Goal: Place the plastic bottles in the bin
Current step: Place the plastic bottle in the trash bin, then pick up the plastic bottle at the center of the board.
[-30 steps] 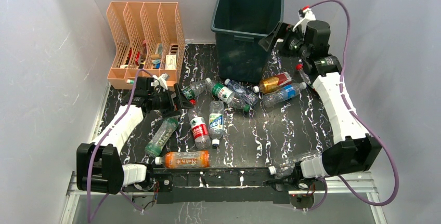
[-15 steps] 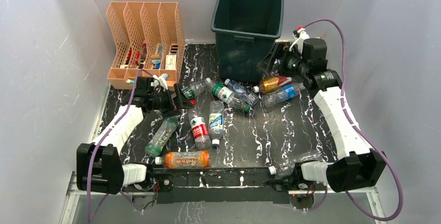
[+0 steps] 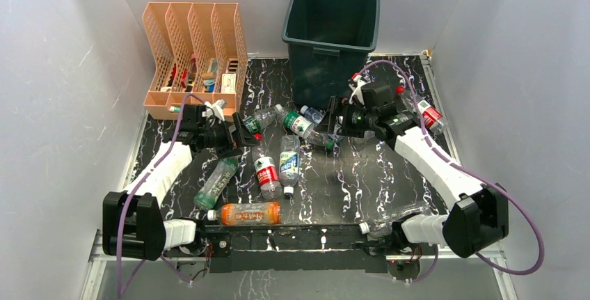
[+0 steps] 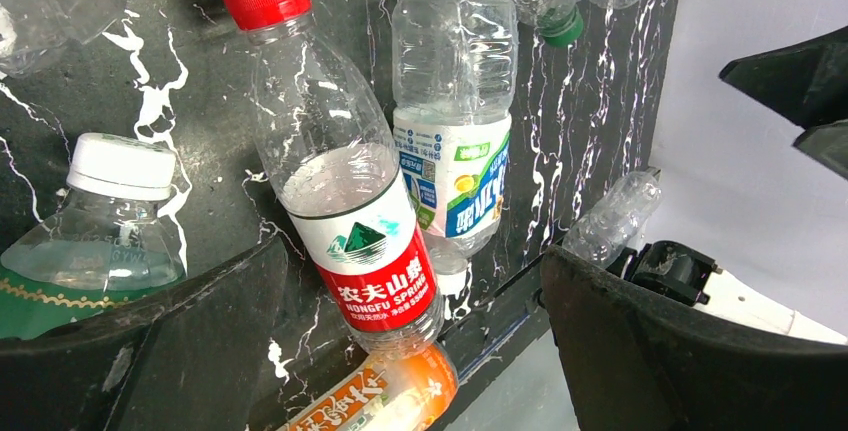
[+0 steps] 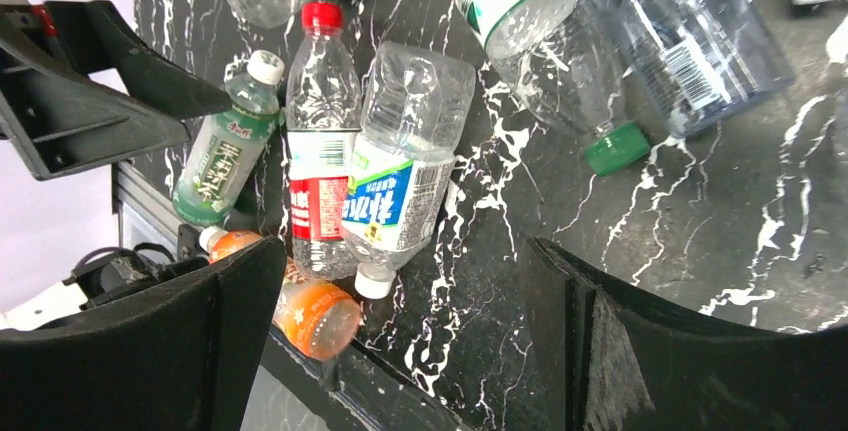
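Overhead view of a black marbled surface (image 3: pixel 376 175) strewn with plastic bottles (image 3: pixel 289 163). At the far left stands a peach file organizer (image 3: pixel 191 49), no part of the job. Just near of it, the left end effector (image 4: pixel 412 256) hovers with its jaws apart and nothing held. Its wrist view frames a red-capped Nongfu Spring bottle (image 4: pixel 340 211) lying on the surface ahead, with a green tea bottle (image 4: pixel 100 241) to its left and a clear blue-labelled bottle (image 4: pixel 455 151) just beside it on the right. An orange drink bottle (image 3: pixel 245 212) lies at the near edge.

In the centre, a knot of clear bottles (image 3: pixel 306 126) lies just near of the bin (image 3: pixel 332 35), a tall dark green wastebasket upright at the far centre. Its inside is too dark to read. The right end effector (image 5: pixel 400 251) hangs over that knot, jaws spread wide and empty. A red-labelled bottle (image 3: pixel 429 114) lies at the far right, and a clear bottle (image 3: pixel 393 216) by the right arm's base.

The step in hand looks like picking the next bottle. To do it well, an arm should probably choose a bottle lying free, not one pinned under others. It should set its jaws across the bottle's middle, square to its length, and close gently, since thin round plastic is likely to roll or buckle. The bottle needs carrying above the bin's rim before release, and the arms should keep apart over the centre.
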